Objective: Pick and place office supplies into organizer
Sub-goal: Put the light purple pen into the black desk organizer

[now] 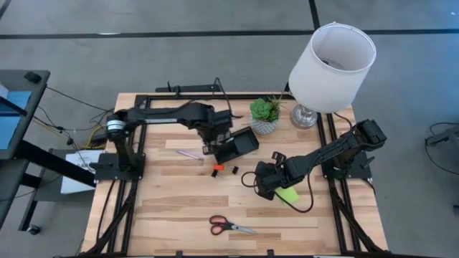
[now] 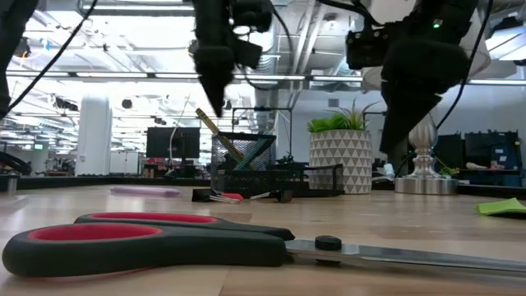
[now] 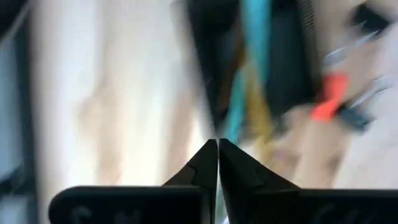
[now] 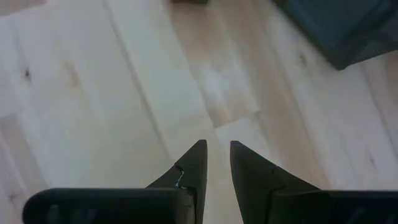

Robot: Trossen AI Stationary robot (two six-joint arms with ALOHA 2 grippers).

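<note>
The red-handled scissors (image 2: 156,244) lie nearest the low camera, flat on the wooden table (image 1: 172,208), blades closed, at the table's near edge and well apart from everything else. In the high view the scissors (image 1: 231,226) sit below the table's middle.

The black mesh organizer (image 1: 237,145) stands farther back, just beside the small green potted plant (image 1: 265,115). A brown pen (image 2: 219,135) leans tilted in its upright mesh cup, and the left wrist view, blurred, shows a teal pen (image 3: 249,68) in it as well. Just in front of the organizer lie a tiny orange-and-white item (image 1: 216,169) and a small dark piece (image 1: 234,169). A purple pen (image 1: 188,153) lies flat to the organizer's left.

The left gripper (image 1: 209,146) hangs over the organizer's left end — its fingers (image 3: 205,168) pressed together, holding nothing. The right gripper (image 1: 264,188) hovers above bare wood to the right of the orange item, fingers (image 4: 193,165) slightly apart with only a narrow gap and nothing between them. The lime-green sticky-note pad (image 1: 288,194) lies just beside it, partly under the right arm.

A white-shaded lamp (image 1: 331,68) stands at the table's far right corner.
</note>
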